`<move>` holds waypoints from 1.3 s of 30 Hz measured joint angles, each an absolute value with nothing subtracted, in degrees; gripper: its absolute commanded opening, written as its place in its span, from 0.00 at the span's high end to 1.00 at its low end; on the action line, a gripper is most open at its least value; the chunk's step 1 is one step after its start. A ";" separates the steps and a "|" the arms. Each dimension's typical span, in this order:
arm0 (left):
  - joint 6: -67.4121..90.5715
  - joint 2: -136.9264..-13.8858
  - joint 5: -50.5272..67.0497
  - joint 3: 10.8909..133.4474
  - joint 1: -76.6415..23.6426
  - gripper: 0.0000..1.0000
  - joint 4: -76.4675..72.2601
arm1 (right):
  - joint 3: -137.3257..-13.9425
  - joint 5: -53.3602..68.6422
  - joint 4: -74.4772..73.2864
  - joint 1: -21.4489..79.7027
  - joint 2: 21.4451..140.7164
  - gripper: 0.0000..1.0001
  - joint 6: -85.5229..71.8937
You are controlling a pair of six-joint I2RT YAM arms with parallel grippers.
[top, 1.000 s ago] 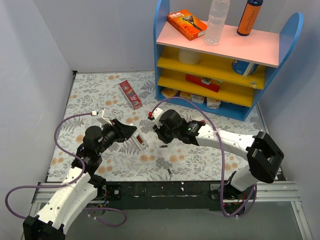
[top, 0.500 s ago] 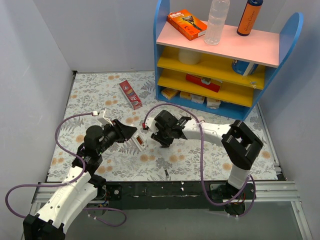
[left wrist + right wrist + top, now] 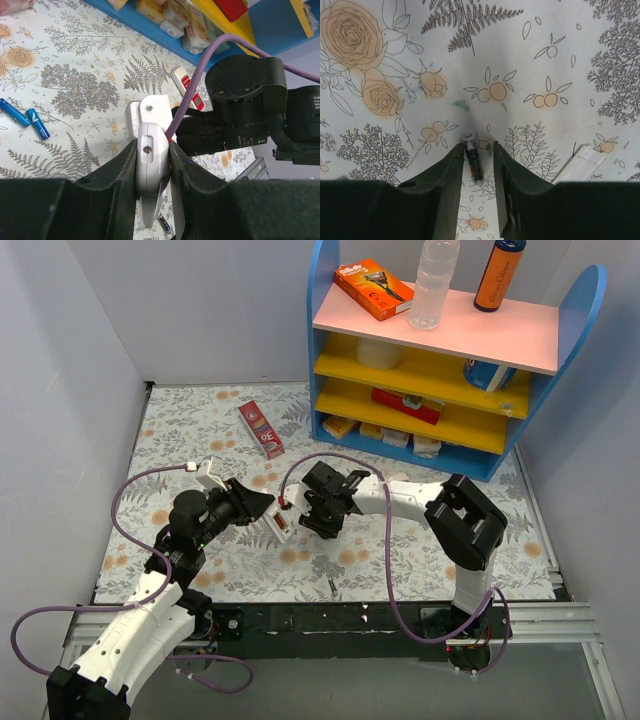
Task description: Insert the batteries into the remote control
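My left gripper (image 3: 264, 508) is shut on the white remote control (image 3: 150, 165), which it holds edge-on above the mat; the remote also shows in the top view (image 3: 281, 524). My right gripper (image 3: 318, 524) is right beside it, pointing down at the mat. Its fingers are slightly apart around a dark battery (image 3: 473, 160) with a metal end, which lies on the mat against the left finger. There is a gap to the right finger. Another battery (image 3: 331, 585) lies near the front edge; the left wrist view shows one (image 3: 164, 223) below the remote.
A blue and yellow shelf (image 3: 450, 350) with boxes and bottles stands at the back right. A red box (image 3: 261, 428) lies at the back. Two small blue pieces (image 3: 37, 123) and a red-faced remote (image 3: 190, 90) lie on the mat. A white strip (image 3: 580, 162) lies right of my right gripper.
My right arm has turned its gripper and lowered it onto the mat over a battery. My left arm has held still.
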State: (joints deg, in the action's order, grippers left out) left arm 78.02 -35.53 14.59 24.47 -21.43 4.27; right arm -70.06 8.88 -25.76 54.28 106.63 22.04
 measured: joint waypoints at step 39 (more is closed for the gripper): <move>88.14 -38.00 22.04 16.73 -21.17 1.00 -13.82 | -47.66 7.07 8.19 56.01 67.70 0.99 0.40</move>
